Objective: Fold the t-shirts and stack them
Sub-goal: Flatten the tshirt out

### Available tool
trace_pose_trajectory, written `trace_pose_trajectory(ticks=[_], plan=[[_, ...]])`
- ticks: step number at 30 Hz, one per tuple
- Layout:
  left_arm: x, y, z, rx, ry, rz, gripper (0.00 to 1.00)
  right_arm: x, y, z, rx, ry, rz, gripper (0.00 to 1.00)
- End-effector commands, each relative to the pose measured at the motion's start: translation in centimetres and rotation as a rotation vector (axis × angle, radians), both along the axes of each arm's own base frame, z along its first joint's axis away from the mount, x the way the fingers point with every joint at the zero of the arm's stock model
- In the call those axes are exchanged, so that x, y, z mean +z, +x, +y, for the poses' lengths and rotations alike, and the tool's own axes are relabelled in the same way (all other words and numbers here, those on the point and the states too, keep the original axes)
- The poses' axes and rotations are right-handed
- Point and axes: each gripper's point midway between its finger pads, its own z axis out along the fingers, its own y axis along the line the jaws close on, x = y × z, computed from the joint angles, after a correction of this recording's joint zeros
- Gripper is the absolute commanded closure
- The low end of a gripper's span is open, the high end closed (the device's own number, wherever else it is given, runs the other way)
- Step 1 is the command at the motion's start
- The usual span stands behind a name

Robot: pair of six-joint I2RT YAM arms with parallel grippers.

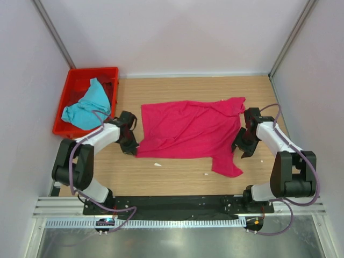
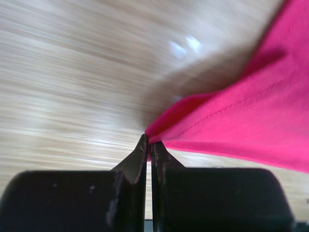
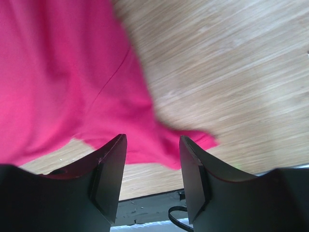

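The magenta-pink t-shirt [image 1: 188,129] lies spread on the wooden table, one sleeve trailing toward the near right. My left gripper [image 1: 133,146] is shut on the shirt's near-left corner; in the left wrist view the hem [image 2: 227,111] runs out from between the closed fingertips [image 2: 143,150]. My right gripper [image 1: 240,145] stands open beside the shirt's right edge, with the pink sleeve [image 3: 159,145] lying on the table below and beyond its fingers [image 3: 112,159], nothing between them. The turquoise-blue t-shirt [image 1: 86,107] is bunched in the red crate.
The red plastic crate [image 1: 70,88] stands at the far left by the wall. Two small white scraps [image 1: 158,164] lie on the wood near the shirt's front edge. A black rail [image 1: 177,203] runs along the table's near edge.
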Motion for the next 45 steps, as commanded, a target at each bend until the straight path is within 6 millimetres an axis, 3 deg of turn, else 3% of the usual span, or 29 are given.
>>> trace_pose_trajectory(ticks=[1,7,12,16,20,26,32,38,41,42,45], plan=[[2.8,2.0,5.3,0.062,0.128,-0.096,1.0,0.0,1.4,0.6,0.006,-0.03,-0.034,0.46],[3.2,2.2,6.1,0.052,0.142,-0.121,1.0,-1.4,0.8,3.4,0.071,-0.026,0.013,0.5],[2.6,2.0,5.7,0.021,0.118,-0.112,1.0,-1.4,-2.7,5.0,0.09,-0.012,0.06,0.6],[2.4,1.9,5.5,0.001,0.107,-0.116,1.0,-1.1,-5.1,5.0,0.053,-0.027,0.052,0.65],[2.9,2.4,5.4,-0.009,0.105,-0.13,1.0,-2.8,-7.5,5.1,0.032,-0.033,0.107,0.65],[3.5,3.4,5.5,-0.025,0.125,-0.124,1.0,-3.5,-8.9,6.6,0.049,-0.022,0.12,0.65],[3.0,3.3,5.2,-0.035,0.109,-0.111,1.0,-4.7,-10.4,6.1,0.047,-0.033,0.135,0.62],[2.9,3.0,5.2,-0.035,0.106,-0.108,1.0,-6.3,-10.6,5.6,0.029,-0.055,0.129,0.62],[2.9,2.6,5.2,-0.036,0.098,-0.111,1.0,-6.8,-9.9,5.6,0.025,-0.061,0.1,0.78],[2.9,2.4,5.2,-0.038,0.097,-0.111,1.0,-6.7,-9.6,5.2,0.021,-0.084,0.088,0.92],[3.4,2.1,5.1,-0.035,0.088,-0.114,1.0,-4.5,-8.2,4.6,0.029,-0.13,0.036,0.99]])
